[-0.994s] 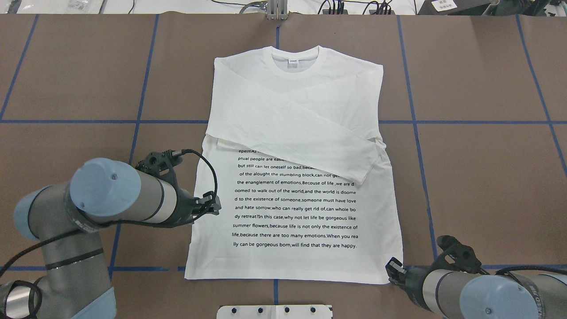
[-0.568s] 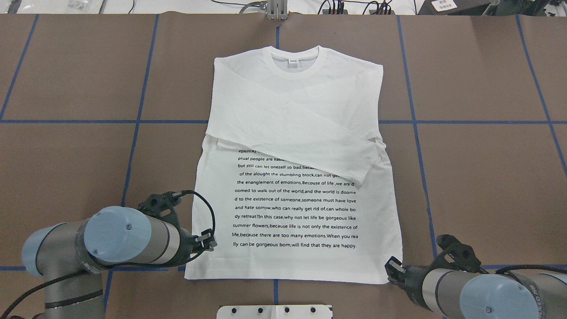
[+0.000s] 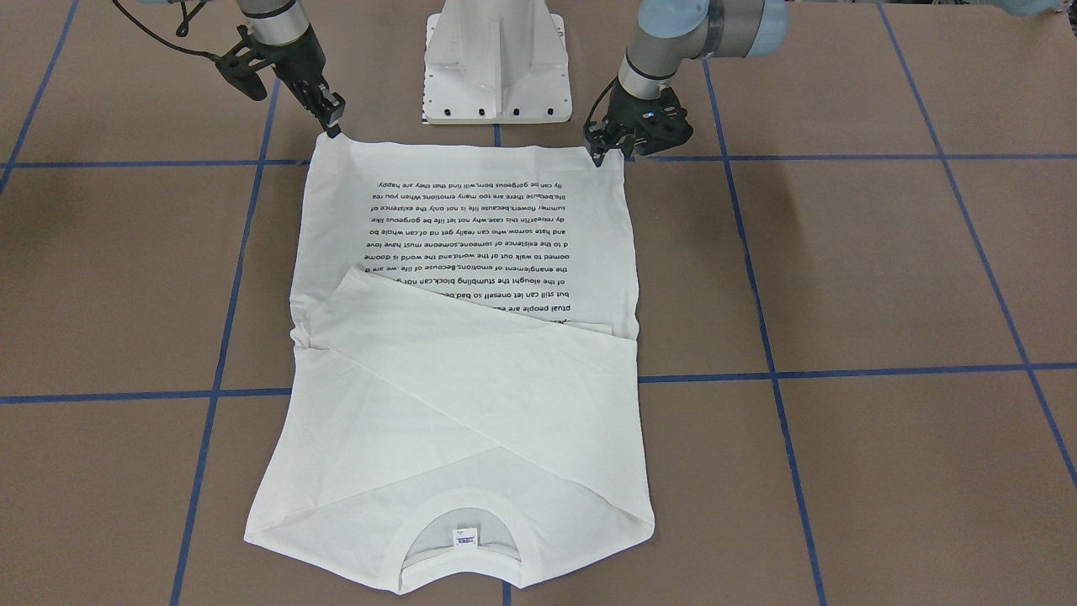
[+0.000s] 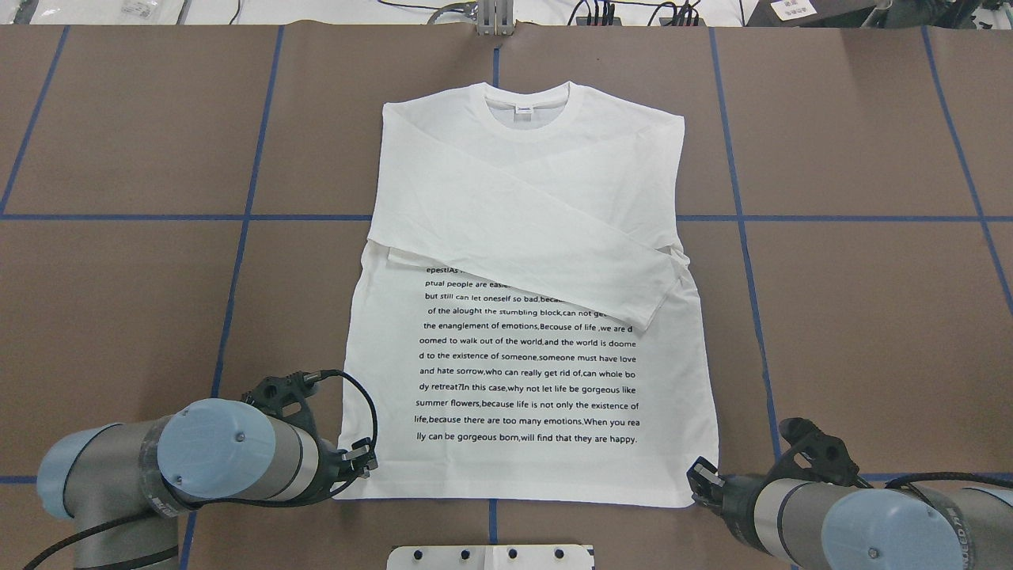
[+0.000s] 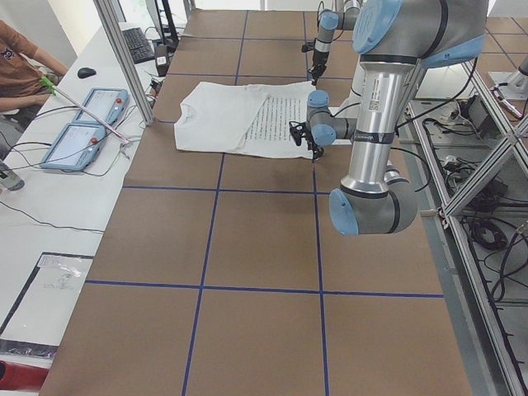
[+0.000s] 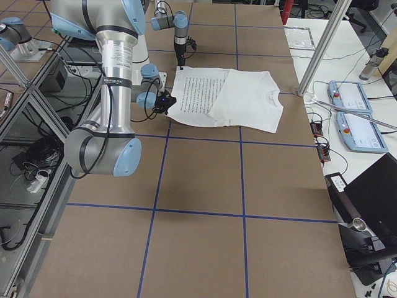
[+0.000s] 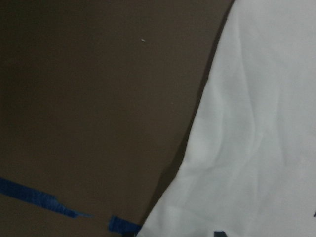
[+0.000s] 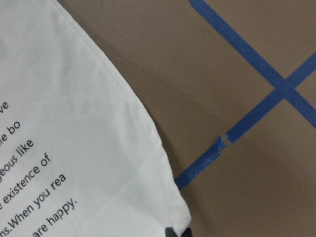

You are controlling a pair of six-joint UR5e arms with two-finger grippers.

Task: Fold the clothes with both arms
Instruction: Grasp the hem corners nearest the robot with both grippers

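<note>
L hand moved to shirt hem corner, jaws apart, empty | R hand unmoved, grip unclear

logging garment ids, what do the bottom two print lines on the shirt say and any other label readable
shirt, second-last line: "life,because there are too many emotions.When you rea"
Last line: "lly can be gorgeous born,will find that they are happy."
neck tag: too small to read.
left arm and right arm stickers: too blurred to read.
</note>
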